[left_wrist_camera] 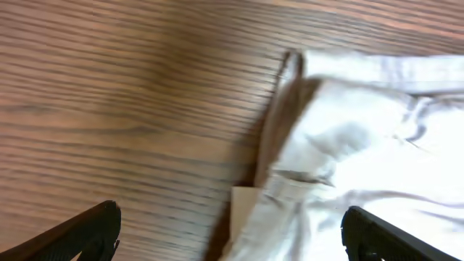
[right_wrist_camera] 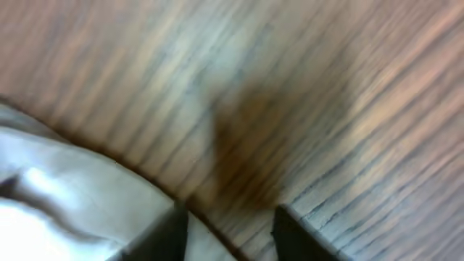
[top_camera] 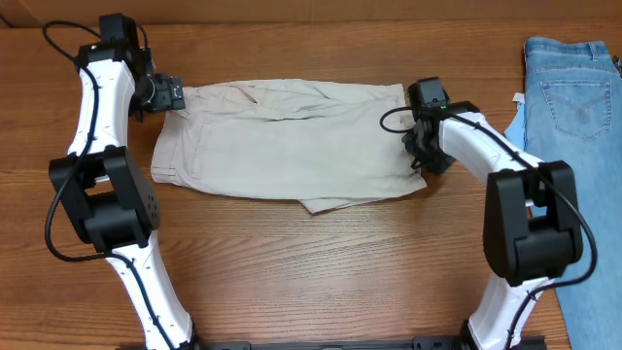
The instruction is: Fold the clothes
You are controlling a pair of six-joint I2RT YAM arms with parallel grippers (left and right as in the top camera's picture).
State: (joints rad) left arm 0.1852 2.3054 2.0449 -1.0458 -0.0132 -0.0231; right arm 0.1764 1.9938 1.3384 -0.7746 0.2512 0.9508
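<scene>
The beige khaki trousers (top_camera: 282, 136) lie folded flat across the middle of the wooden table, with a small flap sticking out at the front edge. My left gripper (top_camera: 180, 94) is at their far left corner. In the left wrist view it (left_wrist_camera: 232, 232) is wide open, with the cloth's corner (left_wrist_camera: 348, 145) between and below the fingers. My right gripper (top_camera: 420, 160) is at the trousers' right edge. In the right wrist view it (right_wrist_camera: 230, 232) is open, with the cloth's edge (right_wrist_camera: 65, 196) by one finger and bare wood between the fingers.
Light-blue denim jeans (top_camera: 573, 87) lie at the far right and run down the table's right side. Both arm bases stand at the front edge. Bare wood table (top_camera: 321, 272) lies in front of the trousers.
</scene>
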